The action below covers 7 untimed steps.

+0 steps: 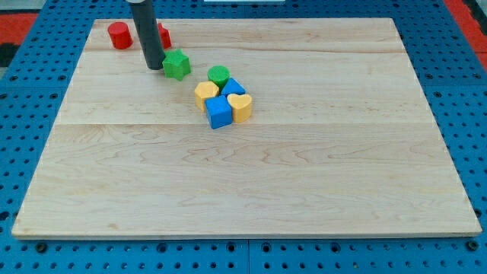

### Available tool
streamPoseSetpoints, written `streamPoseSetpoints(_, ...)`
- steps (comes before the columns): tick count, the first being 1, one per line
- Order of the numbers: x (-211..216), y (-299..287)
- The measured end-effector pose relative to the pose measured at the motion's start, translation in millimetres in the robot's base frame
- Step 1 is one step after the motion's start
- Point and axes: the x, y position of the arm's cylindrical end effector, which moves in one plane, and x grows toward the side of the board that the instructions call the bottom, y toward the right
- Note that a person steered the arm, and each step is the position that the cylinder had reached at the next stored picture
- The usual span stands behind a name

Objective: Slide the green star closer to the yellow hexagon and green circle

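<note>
The green star lies on the wooden board in the upper left part of the view. My tip rests on the board just left of the star, close to touching it. The green circle and the yellow hexagon lie to the right and below the star, in a tight cluster. A small gap separates the star from the circle.
The cluster also holds a blue block by the circle, a blue cube and a yellow heart. A red cylinder and another red block, partly hidden by the rod, lie near the top left edge.
</note>
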Motion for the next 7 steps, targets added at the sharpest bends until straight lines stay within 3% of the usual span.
streamPoseSetpoints(1,-16.9,-4.4)
streamPoseSetpoints(4,16.2,58.4)
streamPoseSetpoints(6,43.2,61.1)
streamPoseSetpoints(7,32.4,55.5)
